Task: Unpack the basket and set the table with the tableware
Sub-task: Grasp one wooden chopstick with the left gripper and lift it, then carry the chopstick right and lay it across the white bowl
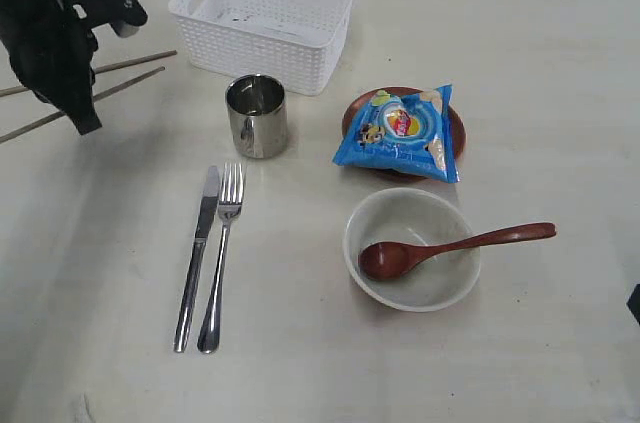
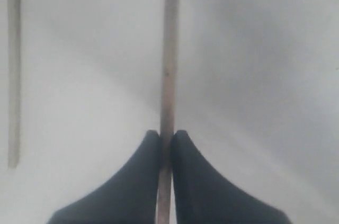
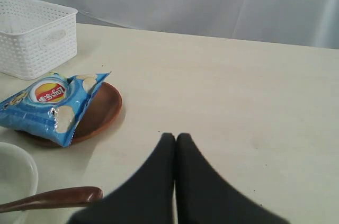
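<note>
**Left claw clamps a chopstick**

Upper left of the exterior frame, the left claw is pinched tight across one chopstick. Its twin lies just beside it on the worktop. Whether the held stick is off the surface is hard to say.

The basket, top centre, looks empty. Cup, knife and fork sit centre-left. The bowl with the spoon is lower right, and above it the plate lies under a blue packet. The right claw is closed on nothing.

The chopsticks look like the last pieces to lay. The next move calls for carrying this one level towards the place setting, since a thin stick can swivel in the pinch, and then fetching the twin.
</note>
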Motion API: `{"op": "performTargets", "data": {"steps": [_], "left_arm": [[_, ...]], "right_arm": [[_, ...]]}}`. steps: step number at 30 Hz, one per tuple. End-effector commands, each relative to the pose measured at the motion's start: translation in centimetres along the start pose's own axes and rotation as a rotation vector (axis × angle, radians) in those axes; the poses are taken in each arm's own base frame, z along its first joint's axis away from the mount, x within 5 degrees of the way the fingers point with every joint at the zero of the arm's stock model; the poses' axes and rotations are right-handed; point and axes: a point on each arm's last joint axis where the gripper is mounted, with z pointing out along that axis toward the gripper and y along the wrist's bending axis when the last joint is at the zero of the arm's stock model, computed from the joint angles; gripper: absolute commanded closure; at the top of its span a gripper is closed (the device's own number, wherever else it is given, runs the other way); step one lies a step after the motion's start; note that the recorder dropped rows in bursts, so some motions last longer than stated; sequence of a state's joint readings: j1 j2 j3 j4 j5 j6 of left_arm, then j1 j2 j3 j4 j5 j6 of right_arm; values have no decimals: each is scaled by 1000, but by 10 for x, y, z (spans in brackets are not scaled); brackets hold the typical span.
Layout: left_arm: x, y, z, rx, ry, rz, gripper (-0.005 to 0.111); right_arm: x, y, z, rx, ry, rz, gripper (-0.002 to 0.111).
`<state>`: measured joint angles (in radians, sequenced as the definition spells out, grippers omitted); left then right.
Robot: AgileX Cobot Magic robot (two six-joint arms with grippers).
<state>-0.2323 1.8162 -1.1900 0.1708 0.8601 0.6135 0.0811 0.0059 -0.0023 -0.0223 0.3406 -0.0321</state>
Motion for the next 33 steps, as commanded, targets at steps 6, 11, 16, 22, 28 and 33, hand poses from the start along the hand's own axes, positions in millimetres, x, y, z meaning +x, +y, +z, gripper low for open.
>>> {"op": "performTargets", "data": {"steps": [6, 11, 16, 22, 28, 33], "left_arm": [[-2, -20, -34, 178, -101, -270, 107], [-11, -41, -58, 213, -137, -346, 107], [-30, -76, -80, 470, -214, -498, 107], [-66, -127, -100, 658, -333, -552, 107], [-93, -185, -105, 706, -340, -607, 107], [-111, -223, -89, 737, -312, -625, 107]], "right_arm": [[0, 0, 0, 7, -5, -1, 109], [0, 0, 0, 7, -5, -1, 109], [0, 0, 0, 7, -5, -1, 109], [0, 0, 0, 7, -5, -1, 109], [0, 0, 0, 7, -5, -1, 109], [0, 0, 0, 7, -5, -1, 109]]}}
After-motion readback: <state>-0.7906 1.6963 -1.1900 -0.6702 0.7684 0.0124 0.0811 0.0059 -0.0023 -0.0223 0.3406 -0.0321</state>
